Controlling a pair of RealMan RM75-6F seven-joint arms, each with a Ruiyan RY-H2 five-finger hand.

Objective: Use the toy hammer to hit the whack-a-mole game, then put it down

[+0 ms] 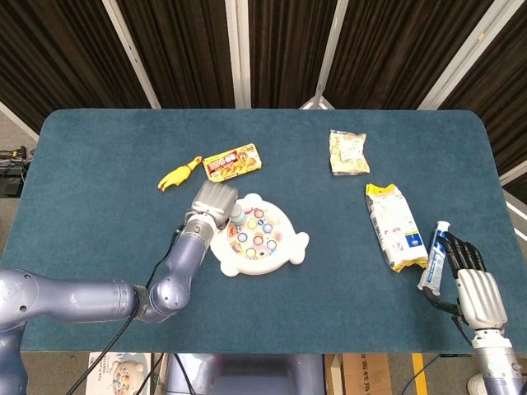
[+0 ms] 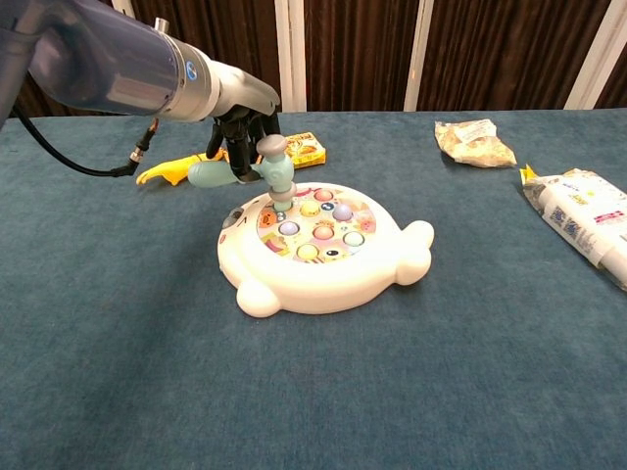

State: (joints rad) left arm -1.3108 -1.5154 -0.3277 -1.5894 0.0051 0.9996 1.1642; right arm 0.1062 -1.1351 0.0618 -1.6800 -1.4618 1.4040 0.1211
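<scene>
A white whack-a-mole game [image 1: 257, 236] [image 2: 323, 250] with several pastel buttons lies mid-table. My left hand [image 1: 212, 200] [image 2: 238, 122] grips the pale teal handle of the toy hammer [image 2: 250, 171]. The hammer's head [image 2: 277, 174] [image 1: 235, 216] points down onto the game's upper-left buttons. My right hand [image 1: 478, 290] rests at the table's right front edge with its fingers stretched out and nothing in it; the chest view does not show it.
A yellow rubber chicken [image 1: 179, 174] and a yellow snack box [image 1: 231, 162] lie behind the game. A snack bag [image 1: 348, 152] and a yellow-white package [image 1: 394, 225] sit to the right. A toothpaste tube [image 1: 434, 256] lies just beside my right hand.
</scene>
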